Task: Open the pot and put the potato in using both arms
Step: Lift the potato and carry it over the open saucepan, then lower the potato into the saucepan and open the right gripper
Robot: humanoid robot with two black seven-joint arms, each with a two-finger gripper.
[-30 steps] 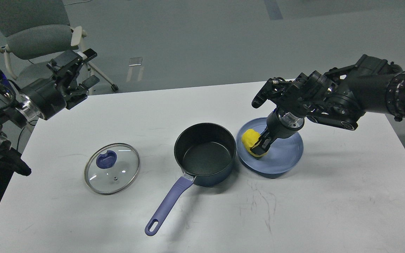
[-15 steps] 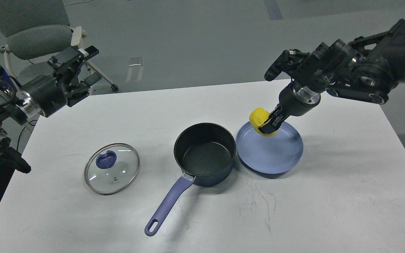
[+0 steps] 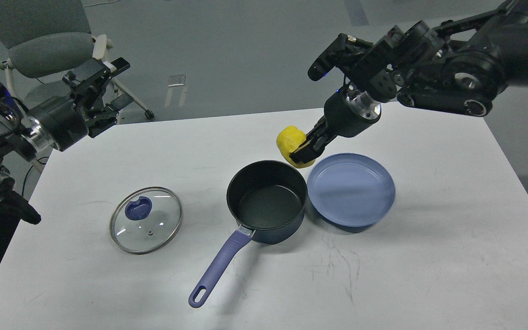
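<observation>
The dark blue pot (image 3: 267, 198) stands open at the table's middle, its purple handle (image 3: 218, 266) pointing to the front left. Its glass lid (image 3: 146, 219) with a blue knob lies flat on the table to the pot's left. My right gripper (image 3: 301, 153) is shut on the yellow potato (image 3: 289, 141) and holds it in the air just above the pot's far right rim. My left gripper (image 3: 110, 89) is open and empty, raised above the table's far left corner.
An empty blue plate (image 3: 351, 190) sits right beside the pot on its right. A grey office chair (image 3: 48, 50) stands behind the table's far left corner. The white table (image 3: 429, 266) shows scuff marks in front.
My right gripper has lifted the potato off the blue plate and carried it up and to the left, to the pot's far rim. The left arm has barely moved.
</observation>
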